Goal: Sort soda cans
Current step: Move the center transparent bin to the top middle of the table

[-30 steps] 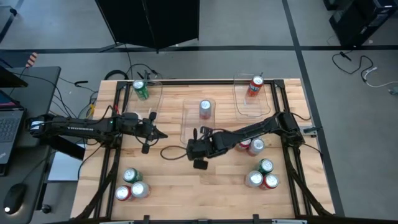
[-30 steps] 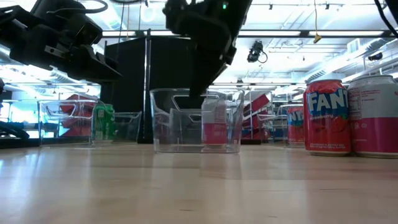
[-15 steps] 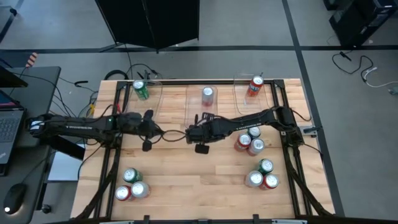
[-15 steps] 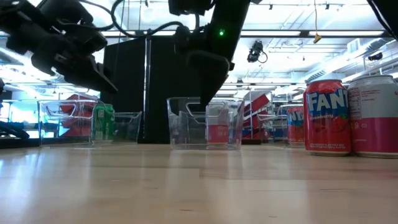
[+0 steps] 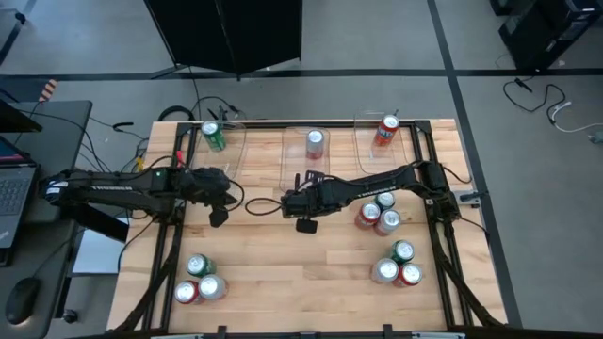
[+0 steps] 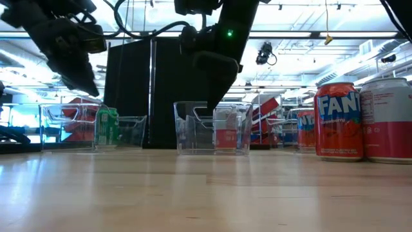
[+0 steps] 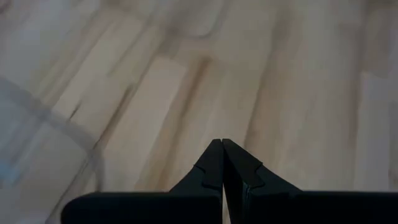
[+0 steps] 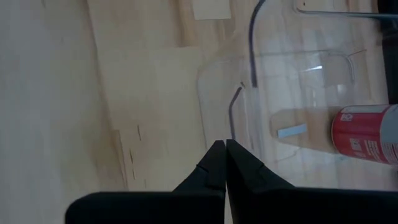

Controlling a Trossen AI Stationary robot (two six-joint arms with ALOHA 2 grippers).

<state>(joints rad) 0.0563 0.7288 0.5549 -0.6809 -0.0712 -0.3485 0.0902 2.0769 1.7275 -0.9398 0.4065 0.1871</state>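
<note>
12 soda cans (image 5: 386,130), 3 clear bins (image 5: 382,162)

Both arms (image 5: 132,186) are dark and jointed, with white lettering on the left one. A green light (image 6: 228,33) glows on one. Black cables (image 5: 256,202) trail from the wrists, and the fingers (image 7: 214,168) are matte black wedges.

table (image 5: 311,273): pale smooth wood | bins (image 6: 212,129): clear glossy plastic | cans (image 6: 337,120): shiny metal

Twelve upright soda cans (image 5: 382,213) on the table: one each at far-left, far-centre, far-right edges; three near-left corner; three right-centre; three near-right corner.
</note>
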